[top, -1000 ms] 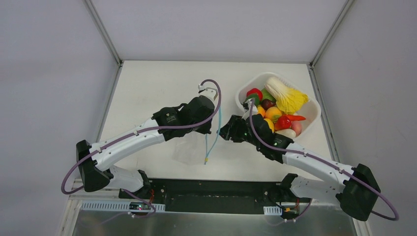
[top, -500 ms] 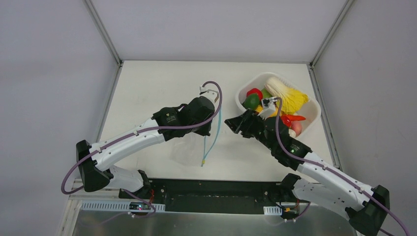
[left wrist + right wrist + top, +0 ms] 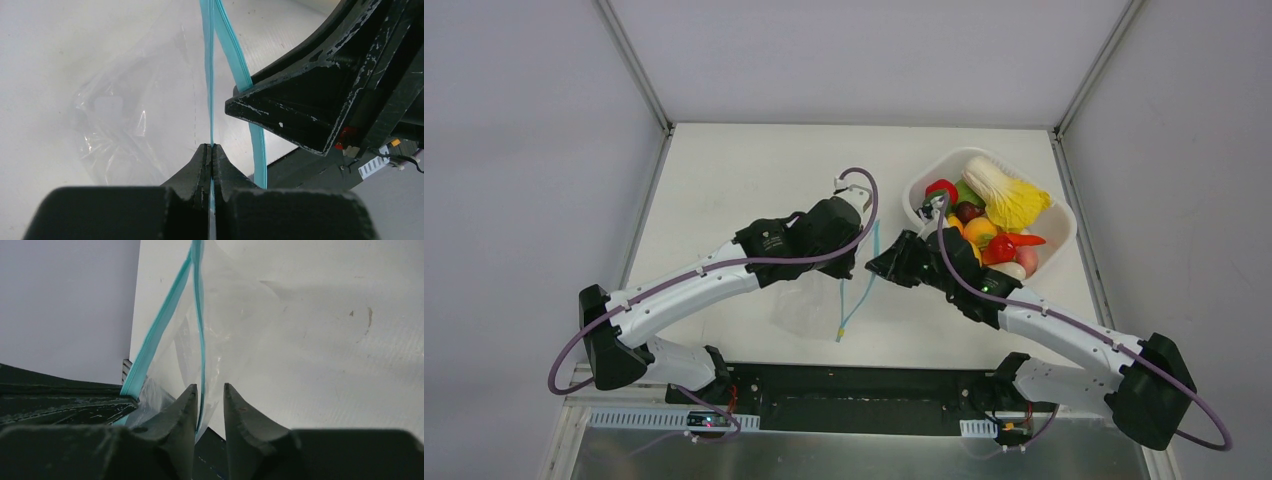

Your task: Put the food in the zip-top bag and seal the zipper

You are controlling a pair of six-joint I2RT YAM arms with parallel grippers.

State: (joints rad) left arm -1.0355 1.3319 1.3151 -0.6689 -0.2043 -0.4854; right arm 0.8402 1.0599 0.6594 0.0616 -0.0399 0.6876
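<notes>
Left wrist view: the left gripper pinches one strip of the zipper tight; the right gripper has its jaws narrowly apart around the other strip.

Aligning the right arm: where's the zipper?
Top view, mid-table, left of the white tub: zipper pinched in the left tool, its other strip between the open jaws of the right tool.

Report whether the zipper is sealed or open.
Open: the zipper shows as two teal strips spread apart in both wrist views.
</notes>
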